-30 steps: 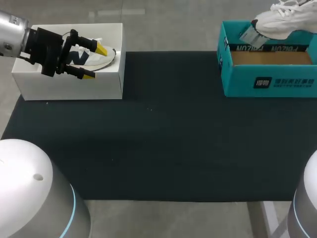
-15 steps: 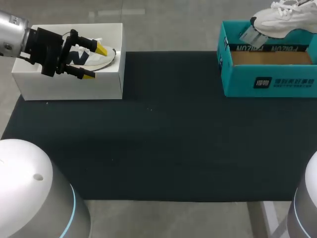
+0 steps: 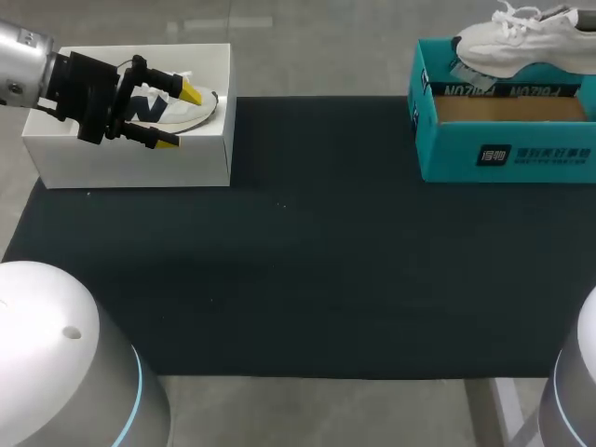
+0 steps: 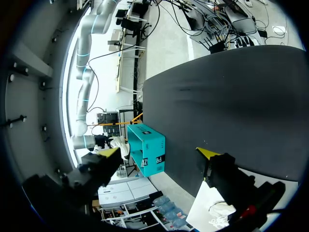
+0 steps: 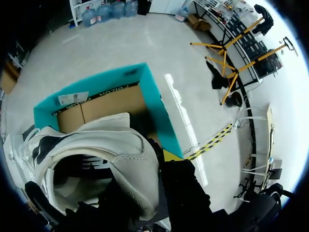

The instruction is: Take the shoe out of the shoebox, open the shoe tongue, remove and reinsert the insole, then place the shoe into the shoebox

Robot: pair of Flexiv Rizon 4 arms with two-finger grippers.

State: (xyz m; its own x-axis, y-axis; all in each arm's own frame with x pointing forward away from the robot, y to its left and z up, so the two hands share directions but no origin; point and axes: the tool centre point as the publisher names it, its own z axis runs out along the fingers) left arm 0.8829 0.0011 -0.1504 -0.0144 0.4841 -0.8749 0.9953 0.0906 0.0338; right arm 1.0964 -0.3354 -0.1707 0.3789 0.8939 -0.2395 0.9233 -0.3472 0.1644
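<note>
Right wrist view: one yellow fingertip (image 5: 172, 155) of my right gripper (image 5: 154, 169) lies against the outside of the heel collar of the white shoe (image 5: 96, 145). The other finger reaches into the shoe's opening, inside the heel. As the shoe hangs free in the air, I judge the grip to be closed on the heel. The open teal shoebox (image 5: 120, 104) lies ahead and below, with its brown floor bare.

Head view: the white shoe (image 3: 521, 42) sits above the far rim of the teal shoebox (image 3: 503, 149), at the far right of the dark table (image 3: 307, 242). It is outside the box, not resting in it. At far left, my left gripper (image 3: 177, 116) holds its fingers wide apart over a second sneaker (image 3: 191, 112), which lies inside a white shoebox (image 3: 140, 172). I cannot tell whether it touches the sneaker.

Progress, as judged: the right-hand shoe is clear of its box, so it is either just taken out or about to go back in. Neither an opened tongue nor the insole can be made out, so those steps cannot be confirmed. The left-hand sneaker is in its box and not gripped.
</note>
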